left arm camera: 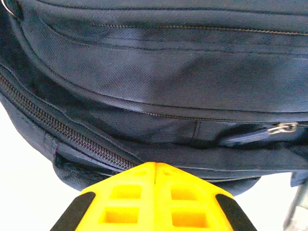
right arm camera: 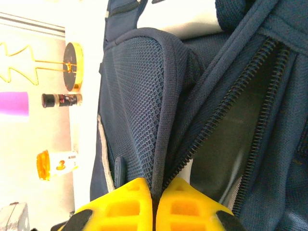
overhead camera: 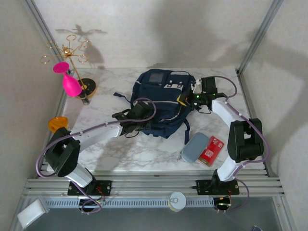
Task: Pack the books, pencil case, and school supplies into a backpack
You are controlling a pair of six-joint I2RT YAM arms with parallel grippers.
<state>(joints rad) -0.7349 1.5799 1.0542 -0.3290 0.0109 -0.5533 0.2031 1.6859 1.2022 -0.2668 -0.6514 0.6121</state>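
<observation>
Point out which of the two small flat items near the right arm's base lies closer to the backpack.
The grey-blue pencil case: it lies on the backpack side, while the red pack sits beyond it, farther right.

Left arm [overhead camera: 96,132] and right arm [overhead camera: 224,109] had white links, black joints and grey-purple cables [overhead camera: 40,161]. Green light [overhead camera: 197,96] on right wrist. Left gripper [left arm camera: 155,166] and right gripper [right arm camera: 155,185] were yellow, with square recesses and black outer edges.

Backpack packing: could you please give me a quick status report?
Right gripper shut on backpack zip edge, compartment open. Left gripper shut at its lower edge. Pencil case, red pack on table, unpacked. Nothing blocking them.
</observation>
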